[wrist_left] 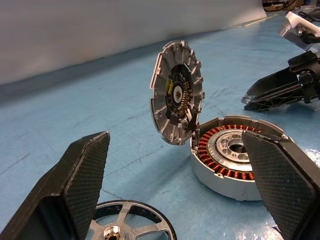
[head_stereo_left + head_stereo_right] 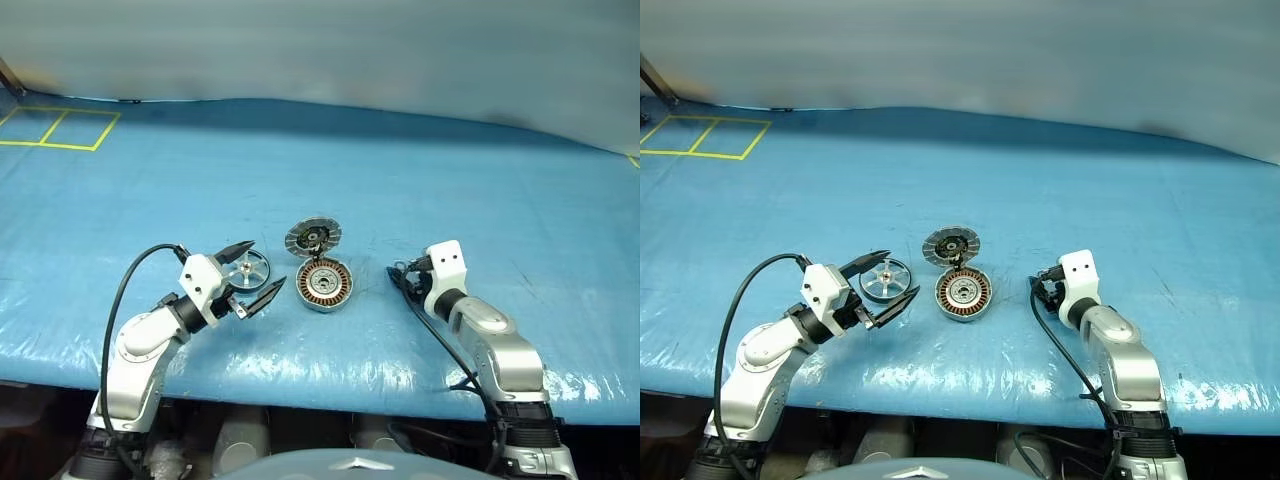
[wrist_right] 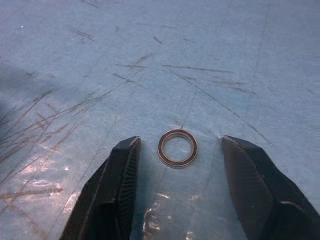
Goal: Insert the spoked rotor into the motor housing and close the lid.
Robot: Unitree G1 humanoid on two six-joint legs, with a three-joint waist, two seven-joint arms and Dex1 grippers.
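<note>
The left tool [image 2: 248, 276] stands wide open around the rotor [image 2: 246, 268], one finger on each side and neither seen to touch it; the right tool [image 3: 175, 165] is part open with a small ring [image 3: 177, 148] lying between its tips, gripping nothing. So, as I judge it, nothing is done yet: the rotor lies flat on the table [image 2: 420, 180], just beside the housing [image 2: 324, 284], whose windings are bare, and the lid [image 2: 313, 237] stands tilted up from the housing's far rim (inner face toward the left tool). Left to do: grasp the rotor, seat it, fold the lid down. The blue table is bare all round, with wide room behind; its near edge runs close under both arms.
</note>
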